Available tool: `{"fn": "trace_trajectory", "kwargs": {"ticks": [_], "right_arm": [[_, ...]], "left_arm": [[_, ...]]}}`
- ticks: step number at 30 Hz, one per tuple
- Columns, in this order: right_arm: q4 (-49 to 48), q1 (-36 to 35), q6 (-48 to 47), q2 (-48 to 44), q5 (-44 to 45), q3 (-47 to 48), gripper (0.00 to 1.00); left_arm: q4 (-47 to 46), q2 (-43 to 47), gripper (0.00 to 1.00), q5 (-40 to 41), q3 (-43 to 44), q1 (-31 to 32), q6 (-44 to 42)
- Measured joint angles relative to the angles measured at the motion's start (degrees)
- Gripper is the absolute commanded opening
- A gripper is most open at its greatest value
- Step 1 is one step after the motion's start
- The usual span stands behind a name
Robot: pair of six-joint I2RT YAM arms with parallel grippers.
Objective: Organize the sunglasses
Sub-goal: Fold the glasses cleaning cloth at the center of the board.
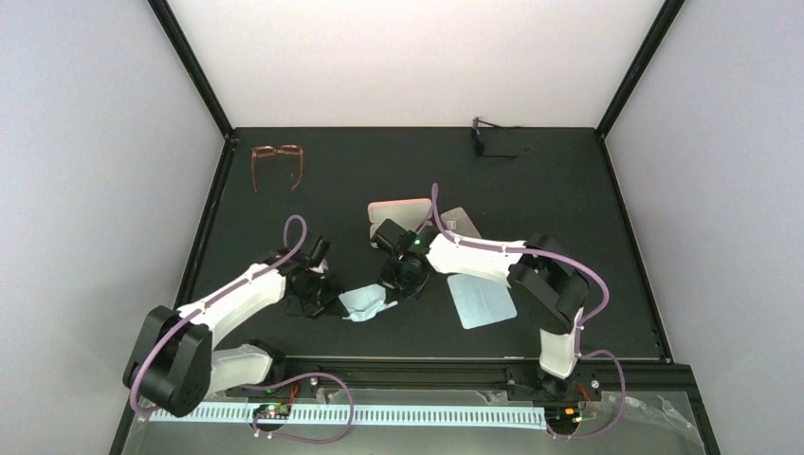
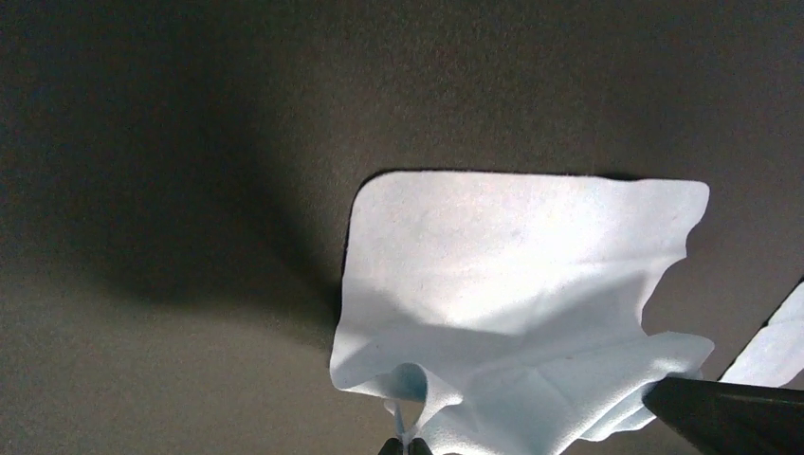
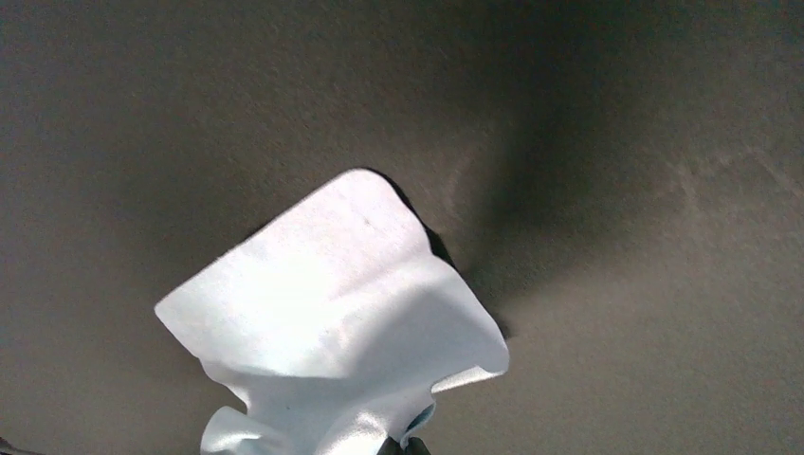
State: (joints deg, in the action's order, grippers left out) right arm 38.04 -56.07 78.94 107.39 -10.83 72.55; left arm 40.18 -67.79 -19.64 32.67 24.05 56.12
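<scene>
The small black sunglasses (image 1: 495, 140), thin-framed with slim arms, lay at the far edge of the black table mat (image 1: 569, 218), right of centre and well apart from both grippers. The left gripper (image 1: 338, 305) was clenched on one edge of a crumpled pale-blue microfibre cloth (image 1: 366, 302), and the fabric bunched up where the jaws met. The right gripper (image 1: 392, 290) was likewise pinched shut on the opposite side of the same cloth, which stretched between the two over the near part of the mat. A second pale-blue cloth (image 1: 481, 301) lay flat to its right. A pink oblong case (image 1: 396, 209) and a grey oblong case (image 1: 462, 221) sat side by side just behind the right gripper, between it and the black sunglasses. A pair of reddish-brown framed glasses (image 1: 277, 163) rested near the far left corner.
</scene>
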Motion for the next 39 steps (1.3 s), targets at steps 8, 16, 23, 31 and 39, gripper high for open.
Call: {"fn": "trace_trajectory", "kwargs": {"ticks": [8,16,23,31,39], "right_arm": [[0.90,2.23,-2.51,2.97,-1.22,2.62,0.01],[1.79,3.74,-4.31,5.92,-2.43,5.42,0.01],[2.67,4.59,-5.57,8.07,-3.45,7.72,0.04],[3.43,5.60,-6.49,8.74,-4.13,9.57,0.12],[3.58,6.64,-6.99,10.97,-4.81,10.38,0.14]], "left_arm": [[-0.66,-5.05,0.02,0.15,2.86,-1.97,-1.57],[-1.25,-10.62,0.02,0.17,4.57,-3.50,-3.26],[-1.20,-13.00,0.02,0.13,6.29,-4.02,-4.22],[-1.18,-15.93,0.02,0.11,8.46,-4.98,-5.31],[-0.96,-17.86,0.08,0.11,10.19,-6.01,-6.54]]}}
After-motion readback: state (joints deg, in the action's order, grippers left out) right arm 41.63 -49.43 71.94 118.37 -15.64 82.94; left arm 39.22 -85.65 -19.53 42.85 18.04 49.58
